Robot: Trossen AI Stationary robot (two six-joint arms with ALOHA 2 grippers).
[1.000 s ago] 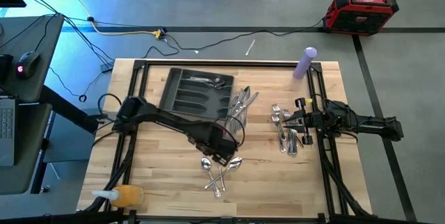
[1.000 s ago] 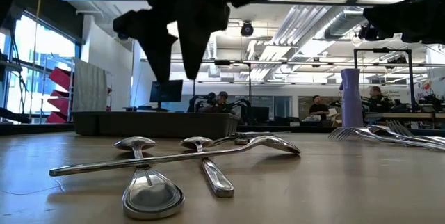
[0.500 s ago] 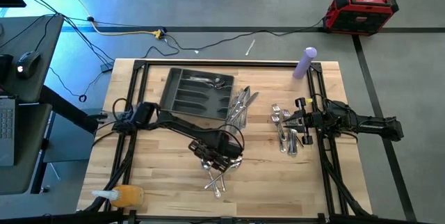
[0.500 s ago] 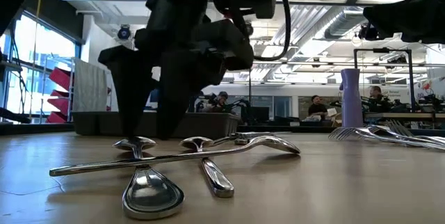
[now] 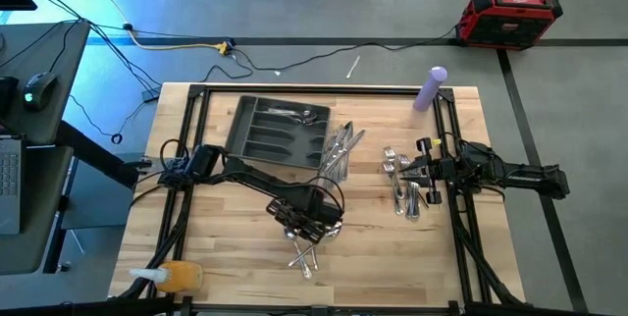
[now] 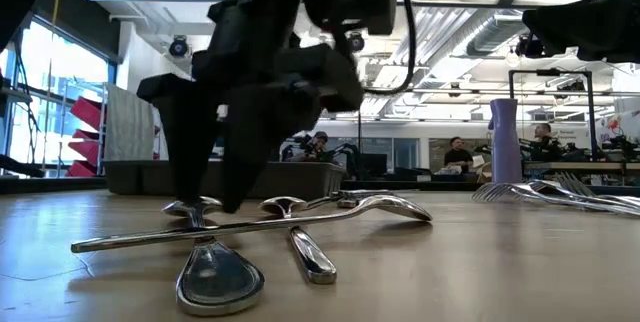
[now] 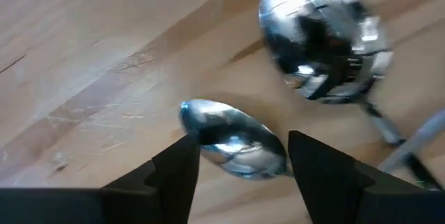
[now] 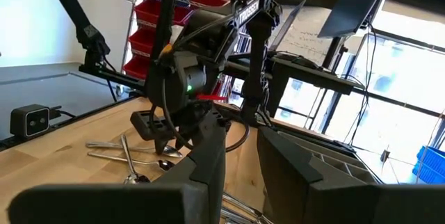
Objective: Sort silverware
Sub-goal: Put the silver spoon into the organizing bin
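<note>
The left gripper (image 7: 240,161) is lowered onto a cluster of spoons (image 5: 306,242) lying crossed near the middle of the desk's (image 5: 226,257) front edge. Its fingers (image 7: 174,175) are held apart, one on each side of a spoon bowl (image 7: 236,147) that rests on the wood; contact cannot be told. A second spoon bowl (image 7: 321,46) lies just beside it.

The right gripper (image 5: 424,171) is held over a pile of forks (image 5: 400,181) toward the right edge, with its fingers (image 8: 208,161) seen close together and nothing visible between them.

A dark tray (image 5: 278,131) sits toward the back edge, with a few pieces (image 5: 297,114) in its rearmost compartment. A heap of knives (image 5: 339,149) lies against the tray's right side.
</note>
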